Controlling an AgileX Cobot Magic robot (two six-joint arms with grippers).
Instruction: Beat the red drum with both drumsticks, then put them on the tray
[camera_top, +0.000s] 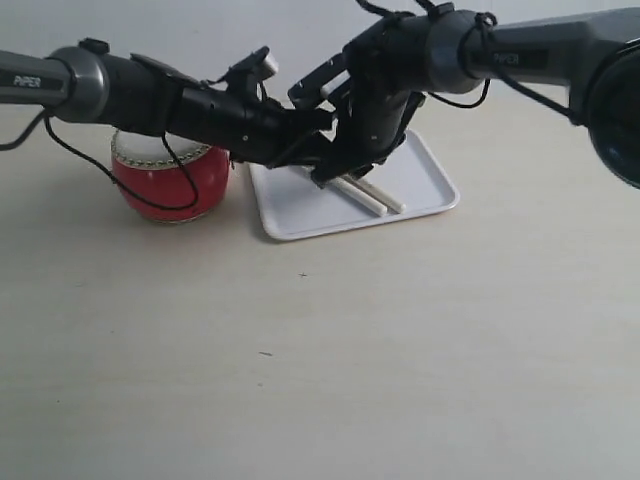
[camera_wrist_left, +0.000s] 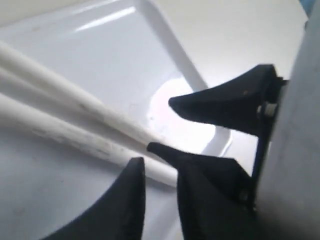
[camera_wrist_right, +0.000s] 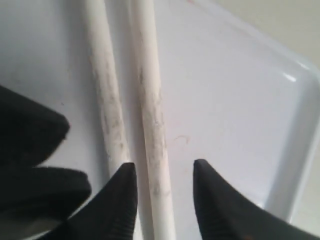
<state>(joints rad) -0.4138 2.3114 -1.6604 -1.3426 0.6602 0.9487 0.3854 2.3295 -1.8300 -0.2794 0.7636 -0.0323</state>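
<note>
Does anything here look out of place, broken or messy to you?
Nothing much. The two sticks lie side by side in the white tray, and the red drum stands upright beside it. The only oddity is grey smudging along both sticks, which looks like wear rather than damage.

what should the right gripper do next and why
Probably lift the right gripper straight up, clear of the tray: both sticks lie flat in it, and its jaws stand open astride one stick, not gripping it.
</note>
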